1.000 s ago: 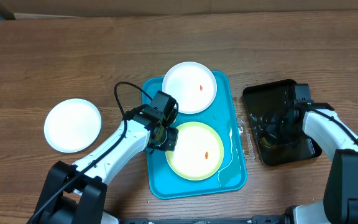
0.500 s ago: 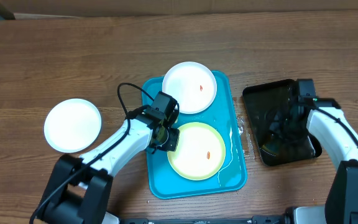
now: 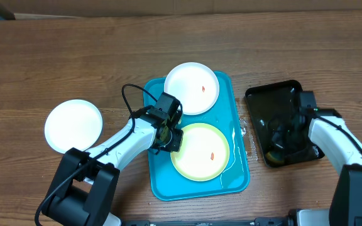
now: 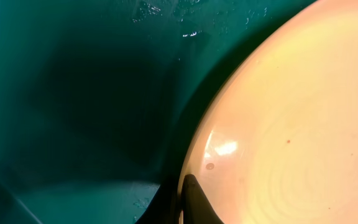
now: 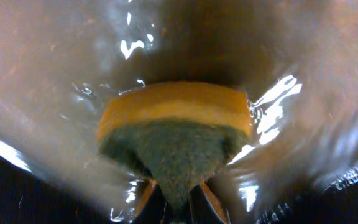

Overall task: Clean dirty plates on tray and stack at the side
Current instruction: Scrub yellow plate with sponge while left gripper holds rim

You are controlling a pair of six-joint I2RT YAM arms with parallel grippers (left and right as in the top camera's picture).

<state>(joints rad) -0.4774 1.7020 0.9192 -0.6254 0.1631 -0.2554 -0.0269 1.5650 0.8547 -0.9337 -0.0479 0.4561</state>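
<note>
On the table [image 3: 55, 56], the tray [image 3: 187, 188] runs near-to-far.

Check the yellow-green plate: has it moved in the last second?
Yes, slightly. In the overhead view the yellow-green plate has slid right, narrowing the gap to the right rim of the tray. The left gripper is at its left edge.

Turquoise tray [image 3: 162, 184], white plate [image 3: 186, 93] (red speck [image 3: 204, 88]), yellow-green plate [image 3: 197, 162], black tray [image 3: 274, 100], yellow-and-green sponge [image 5: 176, 124]

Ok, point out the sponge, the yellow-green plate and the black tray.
sponge [image 5: 176, 104]: right wrist view, yellow layer.
yellow-green plate [image 3: 197, 150]: overhead view, middle of its face.
black tray [image 3: 270, 99]: overhead view, bare far end.
</note>
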